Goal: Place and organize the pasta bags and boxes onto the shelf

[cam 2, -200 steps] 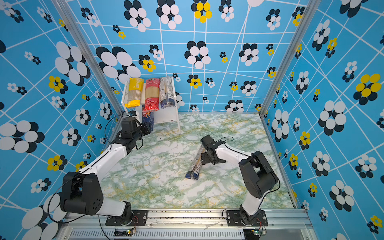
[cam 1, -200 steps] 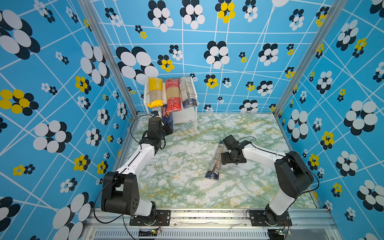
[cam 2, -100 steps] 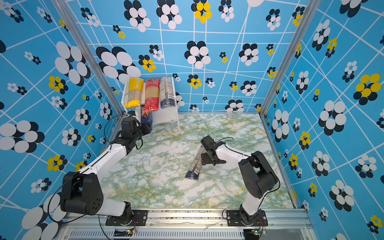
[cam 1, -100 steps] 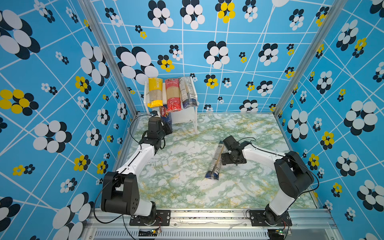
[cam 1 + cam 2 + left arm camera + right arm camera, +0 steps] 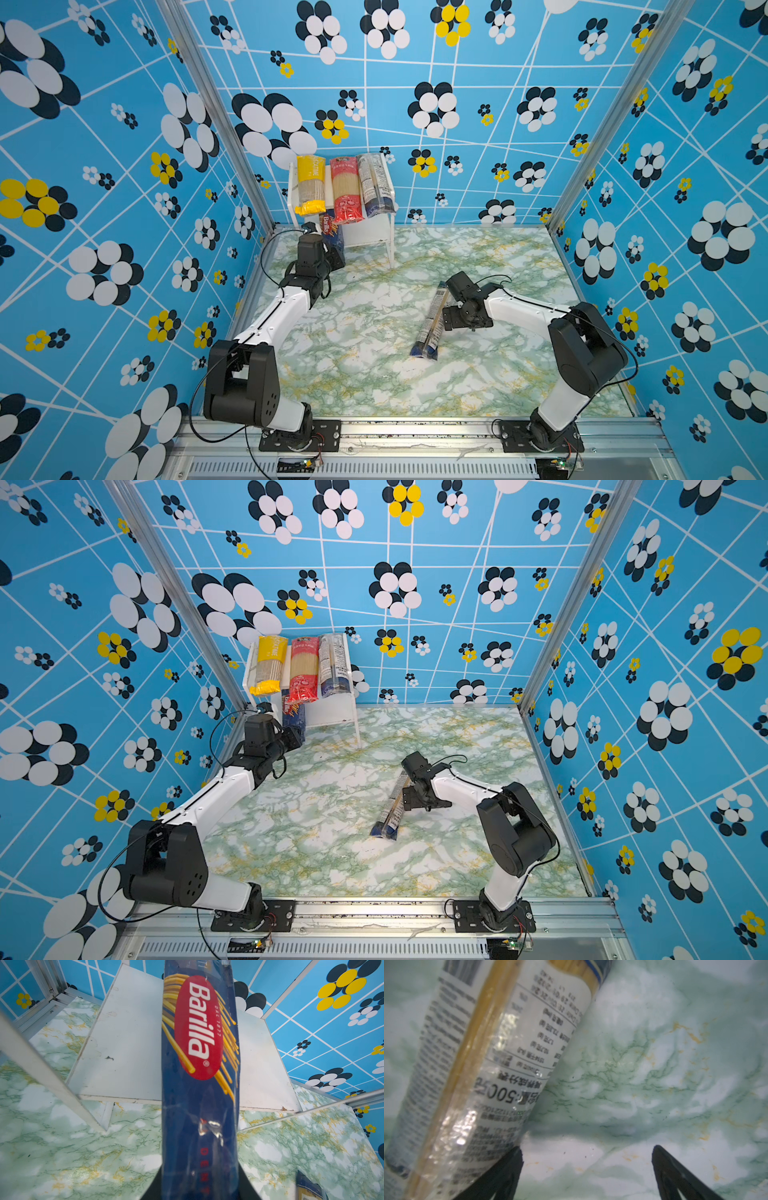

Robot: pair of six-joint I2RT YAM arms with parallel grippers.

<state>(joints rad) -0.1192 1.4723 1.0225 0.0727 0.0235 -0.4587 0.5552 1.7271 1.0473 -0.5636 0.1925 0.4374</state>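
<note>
Left hand (image 5: 336,259) pinching Barilla box (image 5: 199,1043), box end extending over lower board of shelf (image 5: 124,1043) at far-left worktop (image 5: 62,1147) corner. Right hand (image 5: 587,1148) spread wide, sitting just beside clear bag (image 5: 488,1064) lying mid-worktop.

Blue flower-patterned walls (image 5: 457,62) enclose a green marbled floor (image 5: 374,374), with seemingly aluminium corner posts (image 5: 207,83).

Yellow bag (image 5: 310,185), red bag (image 5: 345,189) and text-covered bag (image 5: 375,185) lie atop the far-left white shelf (image 5: 368,235), Barilla box (image 5: 331,232) slants over its lower board, and second text-covered bag (image 5: 432,322) lies on the surface (image 5: 353,332), right of centre.
</note>
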